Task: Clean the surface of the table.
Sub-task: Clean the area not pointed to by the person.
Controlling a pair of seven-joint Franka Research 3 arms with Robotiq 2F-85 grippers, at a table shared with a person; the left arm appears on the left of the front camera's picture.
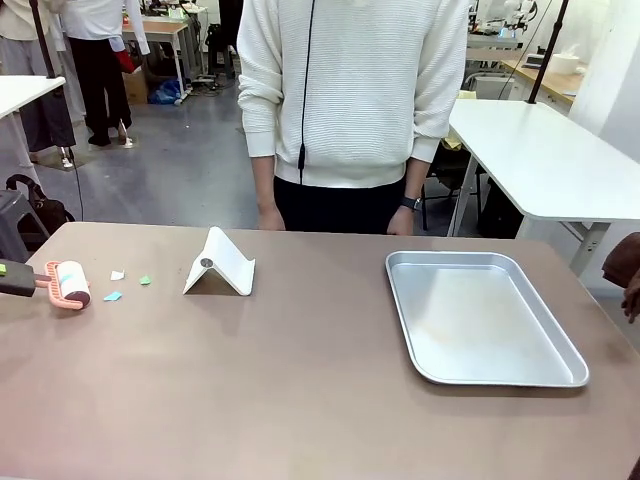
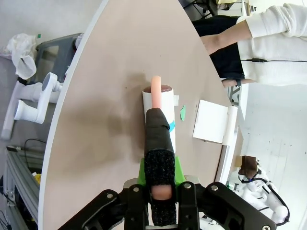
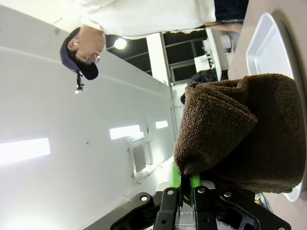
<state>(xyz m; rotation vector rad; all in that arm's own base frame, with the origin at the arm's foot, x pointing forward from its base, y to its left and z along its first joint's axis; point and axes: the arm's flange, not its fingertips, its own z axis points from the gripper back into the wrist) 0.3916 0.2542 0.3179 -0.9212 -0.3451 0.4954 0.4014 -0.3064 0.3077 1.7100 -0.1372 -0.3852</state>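
Observation:
The brown-taupe table (image 1: 300, 390) spreads across the front view. At its left end lies a lint roller (image 1: 71, 281) with a white roll and a pink frame. My left gripper (image 2: 160, 188) is shut on its black foam-wrapped handle (image 2: 158, 139), and the roll (image 2: 160, 108) rests on the tabletop. Three paper scraps lie beside the roll: a white one (image 1: 117, 274), a green one (image 1: 145, 280) and a blue one (image 1: 112, 296). My right gripper (image 3: 185, 186) is shut on a folded brown towel (image 3: 240, 129), which hangs at the table's right edge (image 1: 623, 262).
A white folded stand (image 1: 220, 266) stands just right of the scraps. A shiny silver tray (image 1: 480, 372) lies on the right half of the table. A person in a white sweater (image 1: 350, 90) stands at the far edge, hands down by the table.

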